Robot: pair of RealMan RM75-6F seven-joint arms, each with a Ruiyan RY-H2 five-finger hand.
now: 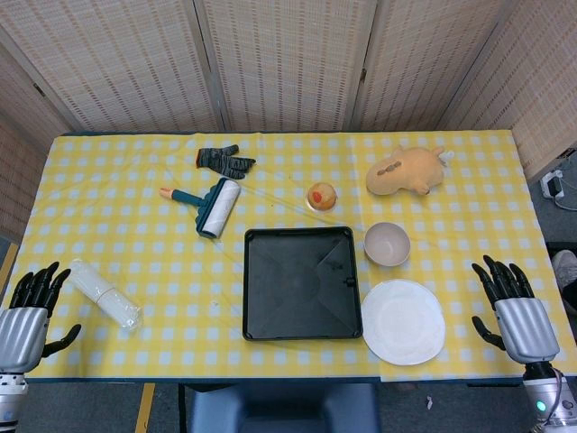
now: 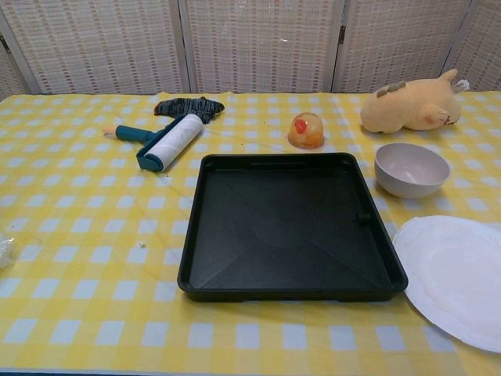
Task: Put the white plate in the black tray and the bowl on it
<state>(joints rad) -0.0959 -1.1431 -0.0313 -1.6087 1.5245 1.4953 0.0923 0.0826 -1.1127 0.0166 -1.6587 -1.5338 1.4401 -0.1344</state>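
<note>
The white plate (image 1: 403,321) (image 2: 460,276) lies flat on the cloth just right of the black tray (image 1: 300,282) (image 2: 288,225), which holds nothing. The pale bowl (image 1: 387,244) (image 2: 411,169) stands upright behind the plate, off the tray's far right corner. My right hand (image 1: 512,305) hovers at the table's right edge, right of the plate, fingers spread and holding nothing. My left hand (image 1: 30,311) is at the front left corner, fingers apart, also holding nothing. Neither hand shows in the chest view.
A lint roller (image 1: 213,206) (image 2: 164,144) and a dark glove (image 1: 224,161) lie at the back left. A small orange dome (image 1: 322,196) (image 2: 306,131) sits behind the tray. A tan plush toy (image 1: 406,170) (image 2: 410,107) rests at the back right. A clear plastic roll (image 1: 105,293) lies near my left hand.
</note>
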